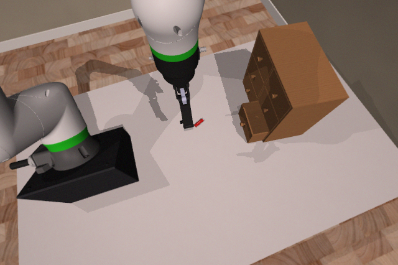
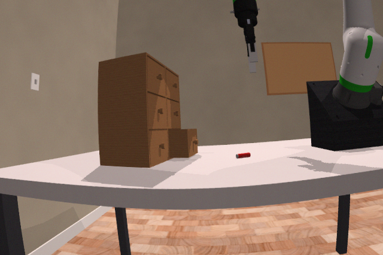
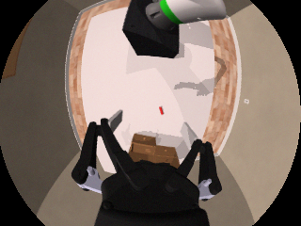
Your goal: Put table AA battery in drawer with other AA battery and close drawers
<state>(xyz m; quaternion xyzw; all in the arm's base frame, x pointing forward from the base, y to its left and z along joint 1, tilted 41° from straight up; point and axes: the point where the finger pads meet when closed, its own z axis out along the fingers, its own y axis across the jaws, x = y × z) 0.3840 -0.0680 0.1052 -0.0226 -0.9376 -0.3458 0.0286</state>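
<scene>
The red AA battery [image 1: 199, 122] lies flat on the white table between the arm's base and the chest; it also shows in the side view [image 2: 243, 155] and as a small red mark in the wrist view [image 3: 161, 111]. The wooden chest [image 1: 289, 82] has six drawers in two columns. One bottom drawer [image 1: 254, 122] [image 2: 184, 142] stands pulled out part way; the others are pushed in. I cannot see inside it. My gripper [image 2: 252, 63] [image 3: 152, 121] hangs high above the table, roughly over the battery, fingers wide open and empty.
The arm's black base block [image 1: 83, 168] stands at the table's left. A brown board [image 2: 298, 67] hangs on the wall behind. The chest stands near the table's far right edge.
</scene>
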